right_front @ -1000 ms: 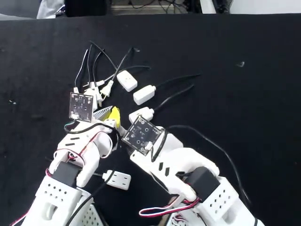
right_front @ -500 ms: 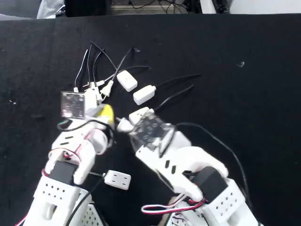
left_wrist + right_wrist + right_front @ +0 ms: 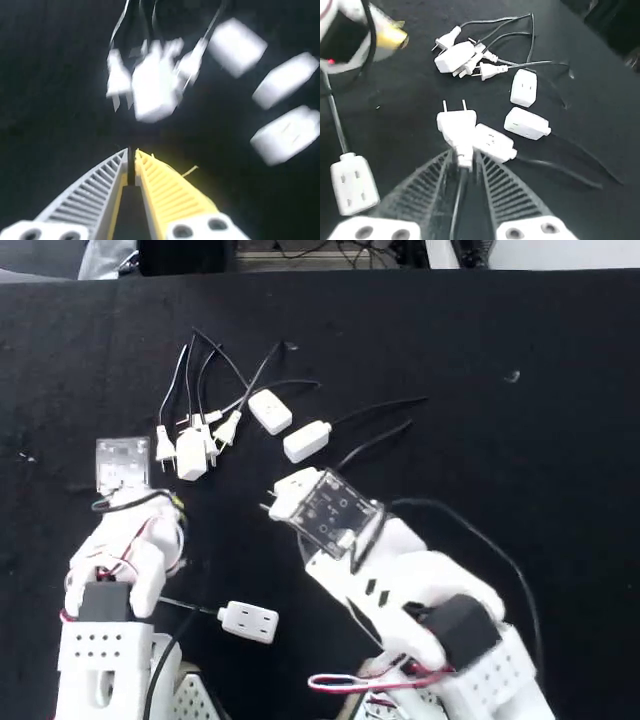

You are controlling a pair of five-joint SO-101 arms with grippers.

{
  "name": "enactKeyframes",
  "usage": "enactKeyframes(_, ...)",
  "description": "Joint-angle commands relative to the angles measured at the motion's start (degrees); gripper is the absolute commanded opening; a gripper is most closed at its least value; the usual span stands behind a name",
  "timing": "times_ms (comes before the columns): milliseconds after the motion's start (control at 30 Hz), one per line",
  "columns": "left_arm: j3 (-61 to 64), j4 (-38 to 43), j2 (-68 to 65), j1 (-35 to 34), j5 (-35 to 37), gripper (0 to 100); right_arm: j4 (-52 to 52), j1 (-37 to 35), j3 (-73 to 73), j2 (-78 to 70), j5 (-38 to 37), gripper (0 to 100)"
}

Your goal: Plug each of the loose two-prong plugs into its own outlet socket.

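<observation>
White against the black bench (image 3: pixel 520 440), a double socket block (image 3: pixel 248 621) lies near the front edge, its slots unfilled. Just beyond it, a two-prong plug (image 3: pixel 456 122) is pinched by the right pincer (image 3: pixel 462 157) — not yet seated. The left pincer (image 3: pixel 131 152) is pressed together on nothing. Farther back, single sockets (image 3: pixel 307 440) are seen unfilled, and a cluster of loose plugs (image 3: pixel 190 450) lies towards the far left — most of the task is judged undone.

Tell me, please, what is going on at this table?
Two robot arms work at a black table. The right tool is shut on a white plug, prongs forward, close to a socket. The left tool is shut and empty, facing a heap of loose plugs.
</observation>
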State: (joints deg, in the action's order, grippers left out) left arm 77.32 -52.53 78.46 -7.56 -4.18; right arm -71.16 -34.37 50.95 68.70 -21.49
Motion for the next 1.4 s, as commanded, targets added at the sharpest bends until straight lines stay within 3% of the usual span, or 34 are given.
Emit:
enactKeyframes(0, 0.2, -5.8, 0.4, -2.9, -6.3, 3, -4.7, 0.7, -8.0, -12.6, -2.7, 1.1)
enactKeyframes(233, 4.7, -9.1, 0.4, -12.2, -17.8, 3, -18.0, -3.6, -16.1, -29.7, -9.9, 1.1)
enactKeyframes(467, 11.6, -7.0, 0.4, -15.5, -18.7, 3, -17.9, -13.4, -15.8, -31.6, -7.5, 1.1)
enactKeyframes(567, 15.4, -0.1, 0.4, -21.2, -17.7, 3, -17.9, -15.9, -15.7, -33.9, -6.1, 1.1)
enactKeyframes(733, 15.7, 4.4, 0.4, -25.9, -5.9, 3, -17.8, -16.4, -16.8, -40.9, -6.2, 1.1)
enactKeyframes(1100, 15.7, 4.3, 0.4, -26.2, -6.2, 3, -18.8, -22.0, -23.3, -49.0, -3.6, 1.1)
enactKeyframes(1367, 15.7, 4.3, 0.4, -26.2, -6.2, 3, -18.5, -22.1, -23.2, -50.6, -4.2, 1.1)
